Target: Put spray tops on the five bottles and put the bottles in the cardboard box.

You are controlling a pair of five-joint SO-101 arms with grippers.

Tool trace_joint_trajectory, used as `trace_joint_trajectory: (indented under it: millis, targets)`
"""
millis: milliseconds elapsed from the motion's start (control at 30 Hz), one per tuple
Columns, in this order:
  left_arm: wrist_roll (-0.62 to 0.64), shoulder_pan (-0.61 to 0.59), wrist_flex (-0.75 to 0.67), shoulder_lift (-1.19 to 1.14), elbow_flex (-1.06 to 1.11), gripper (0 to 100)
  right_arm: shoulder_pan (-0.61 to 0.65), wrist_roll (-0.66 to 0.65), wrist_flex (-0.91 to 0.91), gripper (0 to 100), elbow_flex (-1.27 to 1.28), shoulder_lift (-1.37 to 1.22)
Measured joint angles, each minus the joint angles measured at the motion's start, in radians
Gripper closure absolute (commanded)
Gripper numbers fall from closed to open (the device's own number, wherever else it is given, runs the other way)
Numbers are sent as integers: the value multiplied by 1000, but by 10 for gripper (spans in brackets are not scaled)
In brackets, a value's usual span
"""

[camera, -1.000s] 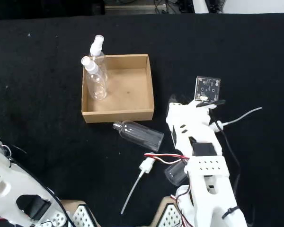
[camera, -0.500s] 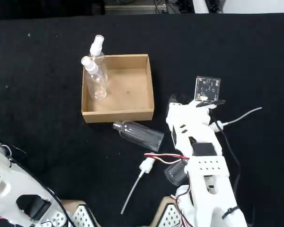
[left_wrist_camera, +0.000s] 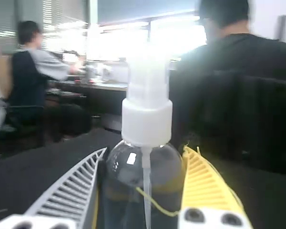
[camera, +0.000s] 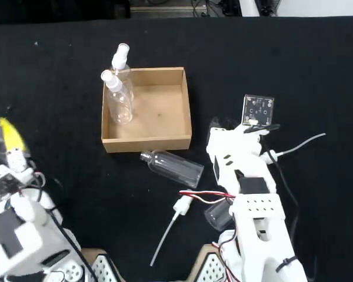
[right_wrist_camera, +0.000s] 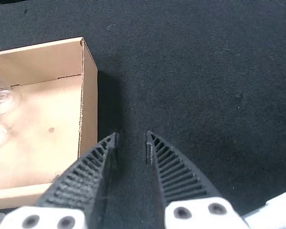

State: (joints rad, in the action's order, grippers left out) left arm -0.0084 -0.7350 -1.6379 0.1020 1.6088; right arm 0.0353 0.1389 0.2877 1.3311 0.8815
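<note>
Brown cardboard box (camera: 146,143): two clear spray-topped bottles (camera: 119,101) stand in its 10 o'clock corner. An uncapped clear bottle (camera: 172,167) lies on the black surface (camera: 294,70) at the box's 5 o'clock, with a loose white spray top (camera: 182,205) near it. My left gripper (left_wrist_camera: 145,151) is clenched on a third capped bottle (left_wrist_camera: 128,164). My right gripper (right_wrist_camera: 131,137) is slightly parted and empty. My left arm has risen to 9 o'clock since half a second ago.

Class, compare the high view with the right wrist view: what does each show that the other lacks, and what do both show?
High view, not the right wrist view: an uncapped bottle lying flat, with a loose spray top near it. Right wrist view, not the high view: the slight gap between the right gripper's fingers, nothing in it. Both: the black table and the cardboard box with clear bottles in one corner.
</note>
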Motion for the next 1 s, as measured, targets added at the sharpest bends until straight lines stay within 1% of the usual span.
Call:
trace_joint_trajectory:
  millis: [233, 433, 500, 633, 700, 833, 1000]
  targets:
    - [0, 176, 315, 281, 0, 973, 0, 0, 0, 924, 0, 0]
    - [0, 342, 546, 545, 2, 972, 0, 0, -31, 924, 9, 0]
    - [0, 393, 649, 629, -2, 971, 0, 0, -54, 924, 21, 0]
    - [0, 479, 911, 770, -44, 971, 0, 0, -87, 924, 31, 0]
    - [0, 526, 1007, 827, -51, 971, 0, 0, -89, 924, 31, 0]
    - [0, 605, 1054, 888, -51, 971, 0, 0, -91, 924, 31, 0]
    - [0, 692, 1056, 896, -51, 971, 0, 0, -92, 924, 31, 0]
